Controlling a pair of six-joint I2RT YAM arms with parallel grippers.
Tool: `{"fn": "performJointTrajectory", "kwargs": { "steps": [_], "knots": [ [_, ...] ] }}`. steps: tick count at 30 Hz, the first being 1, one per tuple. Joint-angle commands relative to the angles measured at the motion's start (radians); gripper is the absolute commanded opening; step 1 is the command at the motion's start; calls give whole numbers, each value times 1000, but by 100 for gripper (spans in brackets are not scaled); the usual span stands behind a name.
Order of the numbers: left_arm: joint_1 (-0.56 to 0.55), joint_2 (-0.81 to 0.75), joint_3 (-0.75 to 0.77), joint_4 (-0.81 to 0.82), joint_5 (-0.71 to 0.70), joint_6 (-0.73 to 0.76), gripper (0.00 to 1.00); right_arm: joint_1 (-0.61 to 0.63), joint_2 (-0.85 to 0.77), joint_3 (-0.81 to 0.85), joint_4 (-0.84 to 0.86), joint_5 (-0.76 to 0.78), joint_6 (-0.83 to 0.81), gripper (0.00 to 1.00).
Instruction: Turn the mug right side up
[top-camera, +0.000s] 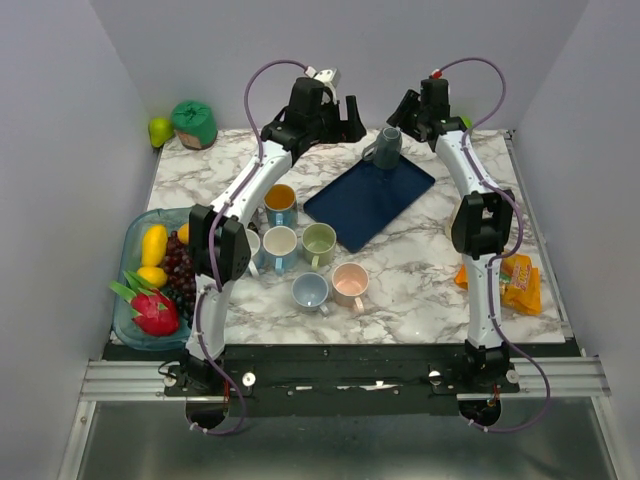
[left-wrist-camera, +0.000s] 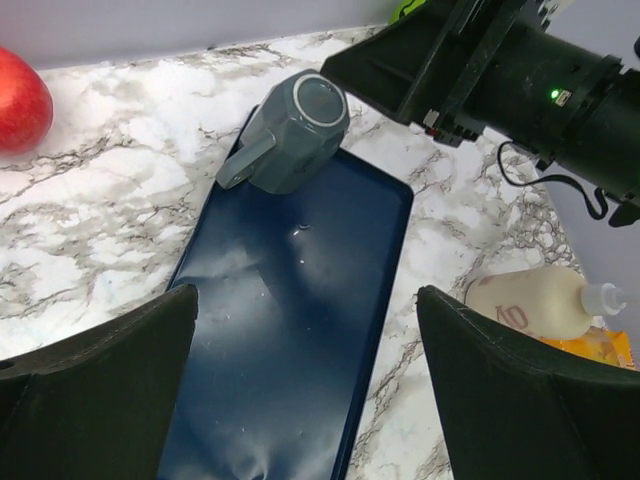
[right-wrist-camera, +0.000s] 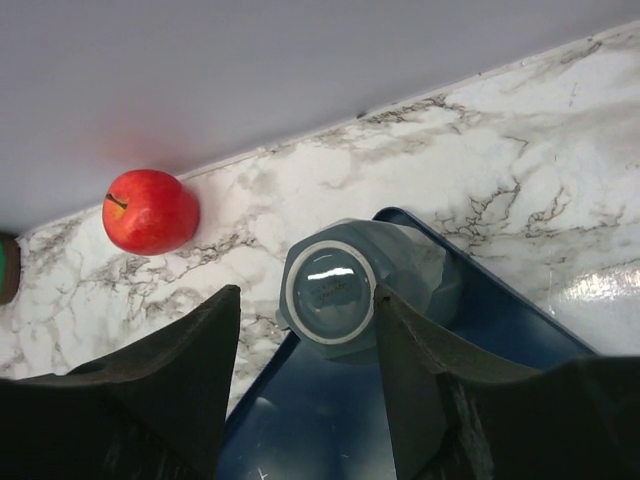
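Mug (right-wrist-camera: 330, 290) sits base-up on the blue tray (right-wrist-camera: 300, 430), so the spread right claw (right-wrist-camera: 305, 300) poised above should next descend, pinch its body and flip it.

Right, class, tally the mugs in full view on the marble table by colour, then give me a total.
Mug with an orange inside: 1
White mug: 1
Pale green mug: 1
Light blue mug: 1
Pink mug: 1
Grey upside-down mug on the navy blue tray: 1
Total: 6
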Motion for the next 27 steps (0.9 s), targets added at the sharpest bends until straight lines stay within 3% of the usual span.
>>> {"fn": "performJointTrajectory", "kwargs": {
  "steps": [1, 3, 6, 10, 14, 18, 23, 27],
  "knots": [
    [17, 14, 12, 76, 43, -25, 99, -4, 10, 27, -73, 21, 48, 59],
    [23, 45, 36, 93, 55, -28, 99, -7, 2, 22, -82, 32, 48, 49],
    [29, 86, 65, 131, 60, -43, 99, -9, -10, 16, -87, 29, 41, 43],
    [48, 140, 75, 254, 83, -127, 99, -9, -30, -1, -93, 21, 34, 41],
    [63, 243, 85, 496, 112, -281, 99, -10, -90, -62, -78, 5, 40, 39],
    [64, 369, 191, 598, 80, -428, 97, -9, -167, -137, -47, -5, 51, 27],
    [58, 477, 197, 795, -8, -560, 77, -10, -258, -220, -44, -28, 52, 18],
    [35, 542, 249, 836, -86, -621, 75, -9, -341, -318, -39, -55, 75, 17]
  ]
}}
